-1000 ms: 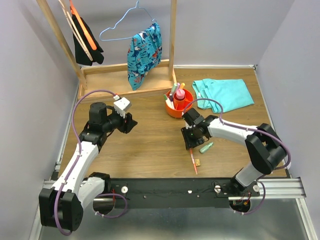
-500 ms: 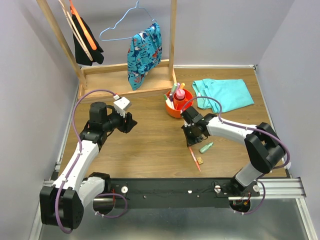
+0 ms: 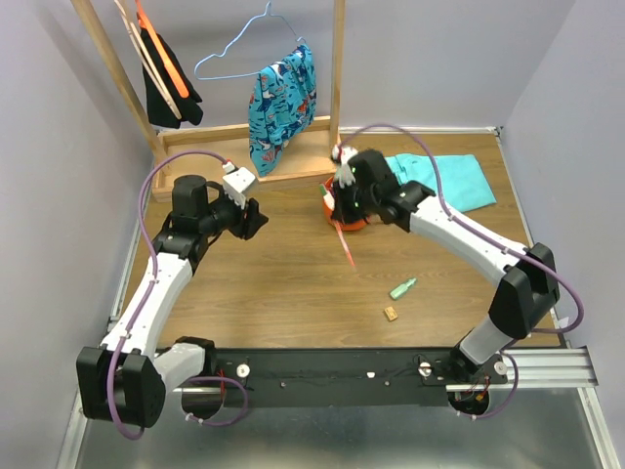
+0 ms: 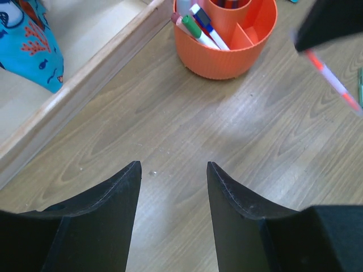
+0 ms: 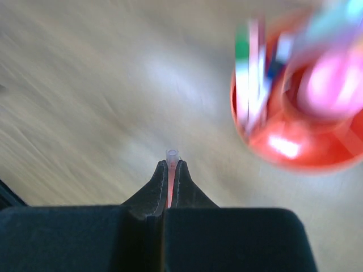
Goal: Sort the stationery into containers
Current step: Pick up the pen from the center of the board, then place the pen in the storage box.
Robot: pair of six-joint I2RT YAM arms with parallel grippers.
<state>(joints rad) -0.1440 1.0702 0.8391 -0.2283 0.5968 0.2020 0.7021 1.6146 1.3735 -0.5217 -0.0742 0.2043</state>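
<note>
**A:** What's changed in the last second?

**B:** The right gripper (image 3: 342, 200) was low over the table (image 3: 293, 283), with the green highlighter (image 3: 402, 288) and the eraser (image 3: 391, 314) just beside its jaws. It has since swung up and away to the orange bowl (image 3: 353, 225), and the pen (image 3: 344, 239) came with it.

**A:** So the jaws are holding?

**B:** Yes, they're pinched together on the pen. In the wrist view its pale end pokes out just past the tips. The long red-and-white part hangs slanted below the jaws, clear of the wood.

**A:** And the bowl?

**B:** It's just ahead of the tips and off to one side, badly blurred. I can't tell which compartment the pen lines up with.

**A:** The other arm?

**B:** The left gripper (image 4: 173, 167) has its jaws apart with nothing between them. The bowl is well ahead of them.

**A:** What does that mean for the sorting?

**B:** I'd say the pick is done but the drop isn't. The highlighter and eraser lie well behind the right jaws and haven't been collected.
</note>
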